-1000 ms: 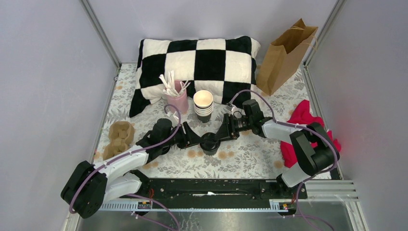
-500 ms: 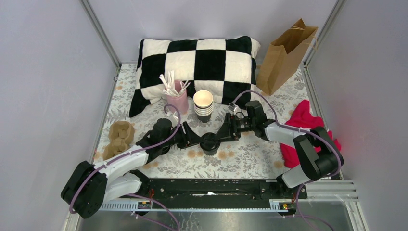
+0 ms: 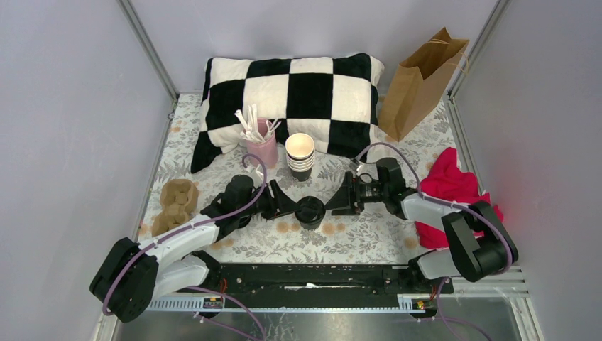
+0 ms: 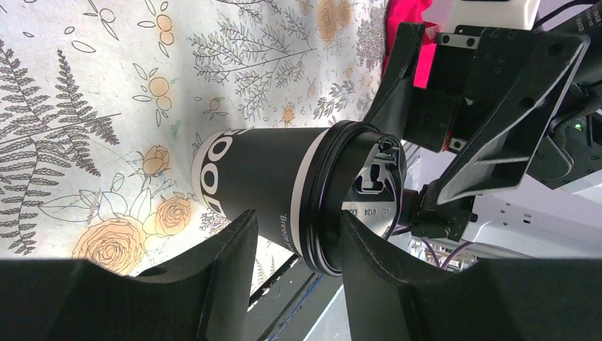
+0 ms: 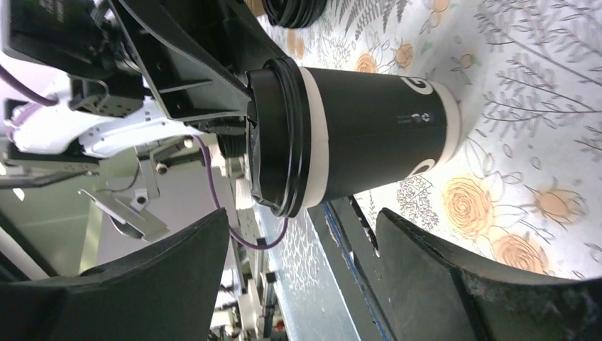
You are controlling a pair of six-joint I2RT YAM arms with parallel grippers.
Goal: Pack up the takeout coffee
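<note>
The takeout coffee [image 3: 309,212], a black cup with white lettering and a black lid, stands upright on the floral tablecloth at the middle front. My left gripper [image 3: 294,207] reaches in from the left and is shut on it. In the left wrist view one finger presses the cup [image 4: 277,188] wall and the other bears on the lid rim, at my left gripper [image 4: 297,227]. My right gripper [image 3: 339,202] stands open just right of the cup, not touching it. The right wrist view shows the cup [image 5: 369,131] ahead of my right gripper [image 5: 302,234], outside its spread jaws.
A stack of lidless cups [image 3: 300,158] and a pink cup of stirrers [image 3: 261,145] stand behind the coffee. A checkered pillow [image 3: 291,96] lies at the back and a brown paper bag [image 3: 420,82] at the back right. A cardboard carrier [image 3: 176,204] sits left, a red cloth [image 3: 454,188] right.
My right gripper has opened and drawn back to the right, off the cup's lid. The left gripper and the cup have stayed in place.
</note>
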